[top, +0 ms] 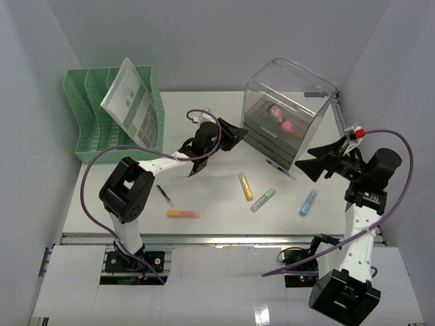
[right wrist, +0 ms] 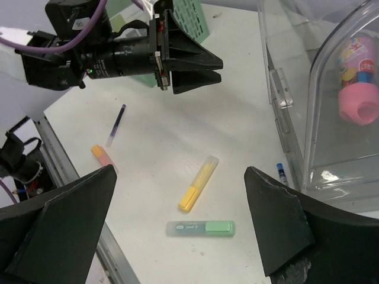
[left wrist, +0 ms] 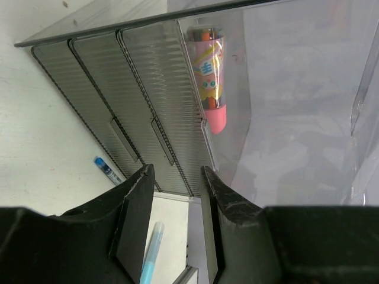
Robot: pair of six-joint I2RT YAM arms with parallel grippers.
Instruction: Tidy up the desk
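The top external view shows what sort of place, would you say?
Likely a lab cell staged as an office: a green file rack, a clear drawer box and highlighters on the white desk.

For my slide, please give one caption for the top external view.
Left hand and open right hand flank the clear drawer box; four highlighters lie loose on the desk.

The top view looks down from overhead at the near side. The left wrist view faces the drawer box closely. The right wrist view looks across the surface from farther, sharing that box.
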